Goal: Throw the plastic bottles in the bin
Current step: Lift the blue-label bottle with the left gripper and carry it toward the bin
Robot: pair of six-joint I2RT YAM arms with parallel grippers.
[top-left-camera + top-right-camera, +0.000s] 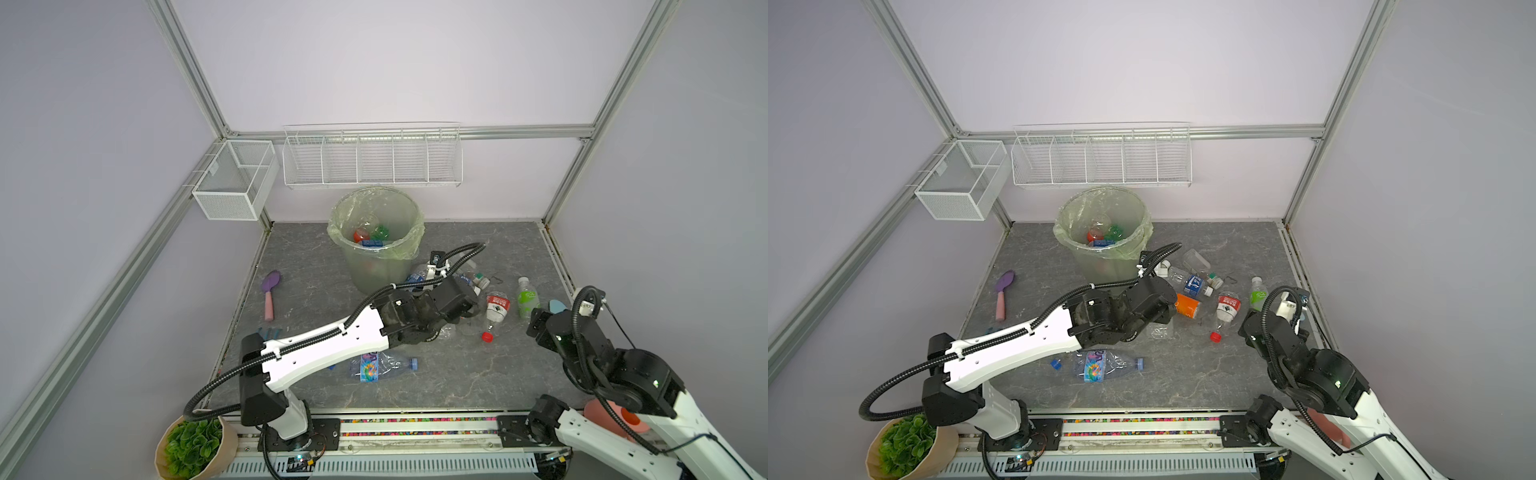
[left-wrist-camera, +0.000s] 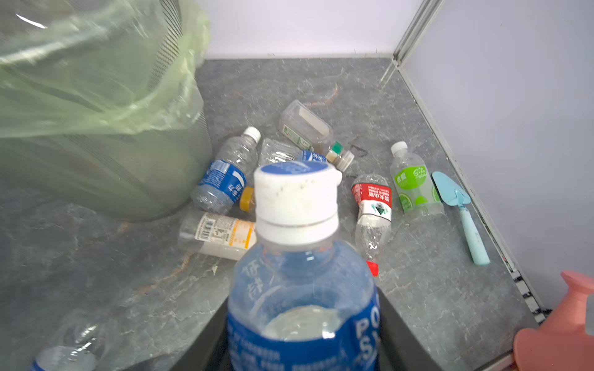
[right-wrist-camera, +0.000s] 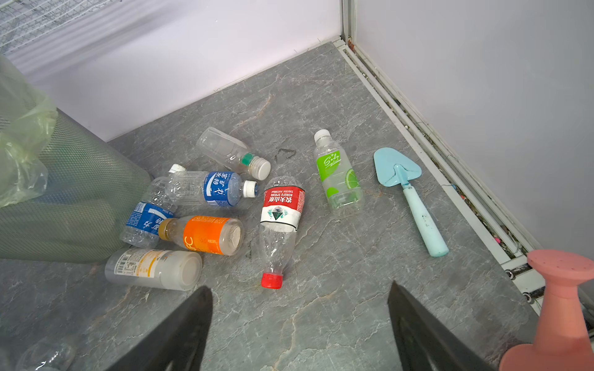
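My left gripper is shut on a clear bottle with a blue label and a white cap, held with the cap pointing at the pile. The pale-green bin stands at the back with bottles inside. Right of it lie the red-labelled, green-labelled, orange-labelled, two blue-labelled, white-labelled and green-capped bottles. A multicoloured bottle lies near the front. My right gripper hangs open and empty above the table, short of the red cap.
A blue trowel and a pink watering can sit by the right wall. A purple scoop lies at the left, with a loose blue cap near the front. White wire baskets hang on the back frame. A potted plant stands front left.
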